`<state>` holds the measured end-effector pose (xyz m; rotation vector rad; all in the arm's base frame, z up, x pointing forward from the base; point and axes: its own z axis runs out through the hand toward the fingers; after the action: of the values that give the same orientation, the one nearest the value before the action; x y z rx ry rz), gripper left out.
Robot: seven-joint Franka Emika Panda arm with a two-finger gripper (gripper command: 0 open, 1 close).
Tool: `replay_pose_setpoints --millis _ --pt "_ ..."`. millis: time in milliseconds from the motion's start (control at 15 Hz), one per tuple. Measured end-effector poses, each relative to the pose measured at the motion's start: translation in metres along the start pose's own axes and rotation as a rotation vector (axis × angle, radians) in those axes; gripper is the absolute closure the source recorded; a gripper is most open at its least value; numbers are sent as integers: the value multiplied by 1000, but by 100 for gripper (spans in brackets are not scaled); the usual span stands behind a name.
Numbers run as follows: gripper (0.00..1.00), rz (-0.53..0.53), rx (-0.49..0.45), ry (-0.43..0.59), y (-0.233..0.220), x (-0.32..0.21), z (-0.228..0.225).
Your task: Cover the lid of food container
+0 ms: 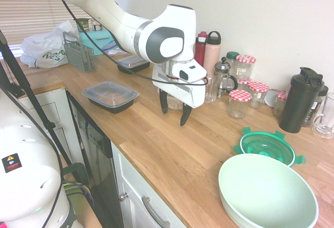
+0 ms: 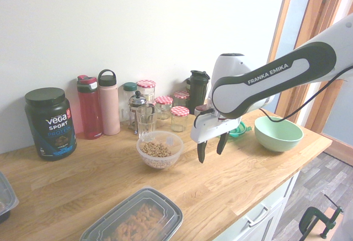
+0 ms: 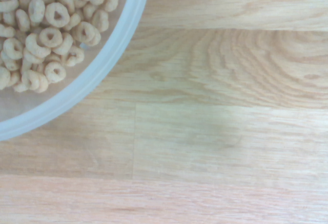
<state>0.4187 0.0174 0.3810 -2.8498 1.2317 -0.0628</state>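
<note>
Evidently the end effector (image 2: 212,151) stands wide open (nothing held) near the food container (image 2: 160,149).

On the wooden worktop (image 2: 105,180) there is a black tub (image 2: 51,124) with the words "VEGA SPORT". Beside it stand a red bottle (image 2: 90,107) and a pink bottle (image 2: 110,104) with a dark loop cap. Near these is a French press (image 2: 137,110), and also several glass jars (image 1: 239,104) with red-checked lids. One black shaker bottle (image 1: 301,100) stands upright. The large pale green bowl (image 1: 267,192) is open and upright.
</note>
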Motion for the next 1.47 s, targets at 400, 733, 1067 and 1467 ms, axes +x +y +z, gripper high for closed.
replay_pose_setpoints --millis 400,733,1067,1467 --pt "0 -149 -3 -122 -26 47 -34" --pt "0 -283 47 -248 11 163 -93" --pt "0 -201 176 -345 94 265 -99" --pt "0 -49 290 -408 173 363 -40"
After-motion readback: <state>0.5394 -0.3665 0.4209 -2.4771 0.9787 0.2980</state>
